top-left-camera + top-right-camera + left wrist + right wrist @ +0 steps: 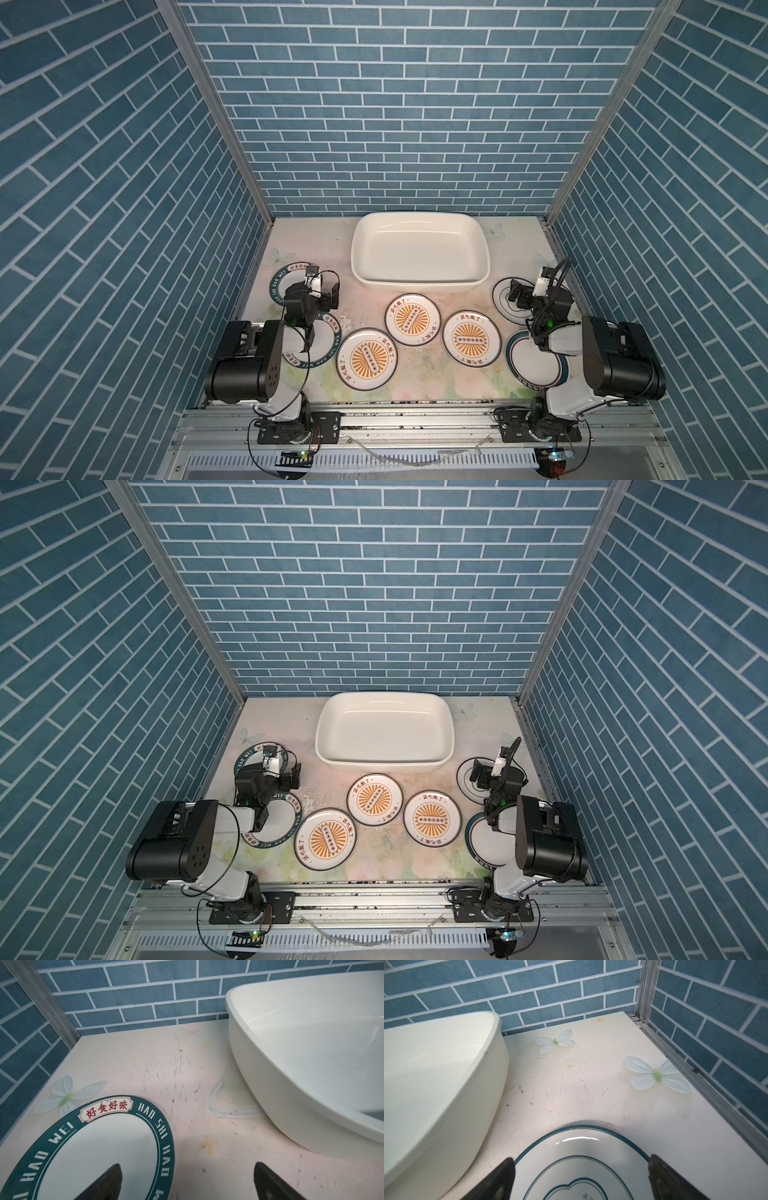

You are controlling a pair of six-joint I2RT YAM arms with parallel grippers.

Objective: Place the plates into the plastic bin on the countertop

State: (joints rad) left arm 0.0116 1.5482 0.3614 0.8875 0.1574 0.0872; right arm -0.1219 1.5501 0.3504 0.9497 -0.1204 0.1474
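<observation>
**A:** What's the layout?

**B:** Blue-brick walls (395,124) around a flowered countertop (316,245). An empty white bin (419,286) stands at the back, its long side running left to right. Seven plates (471,338) lie flat in front of it, none inside.

**A:** Spread how?

**B:** Three sunburst plates (412,319) sit in the middle, near the bin's front wall. Two lettered plates (326,349) are on the left, the nearer one half under the left arm (249,361). On the right is a ring plate (577,1147), farther back. A teal-rimmed plate (528,361) lies nearer, partly under the right arm (615,361).

**A:** And the pincers?

**B:** Both are spread wide and hold nothing. The left gripper (187,1167) hangs over the bin-side rim of the far lettered plate (104,1136). One finger (110,1184) is above the plate, the other above bare countertop. The right gripper (581,1159) hangs over the ring plate, a finger toward each side.

**A:** So which way does the move go?

**B:** Each of those plates lies just under its own pincer. The bin is ahead and inward: to the left gripper's right, and to the right gripper's left. The plates are round, so there is no axis to match. I'd judge the left one better placed for a rim pinch. Whether any finger touches a plate, I cannot tell.
</observation>
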